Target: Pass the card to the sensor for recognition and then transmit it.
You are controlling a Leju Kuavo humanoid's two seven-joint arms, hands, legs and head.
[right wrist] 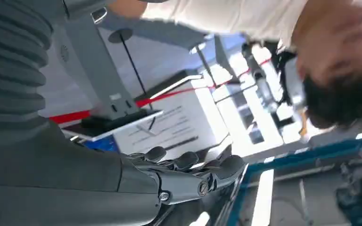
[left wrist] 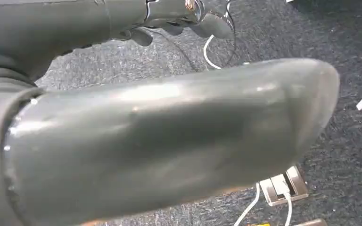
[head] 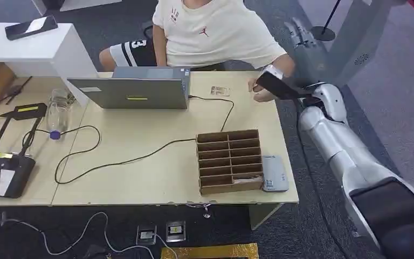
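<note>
Logged right arm (head: pixel 350 162) nearest, reaching past the surface (head: pixel 140 178) edge, with right hand (head: pixel 277 86) just beside a person's hand (head: pixel 261 93). Found fingers (right wrist: pixel 188 162) stretched out, gripping nothing visible. Located card (head: pixel 220 90) flat on surface between laptop (head: pixel 140 89) and that hand. Placed likely sensor (head: pixel 275 174) against box (head: pixel 229 161), well apart from card. Judged an exchange with the person in hand. Advised holding palm level and steady. Read finger posture from right wrist view, not from head view. Could not tell left hand (left wrist: pixel 169 141) state.
</note>
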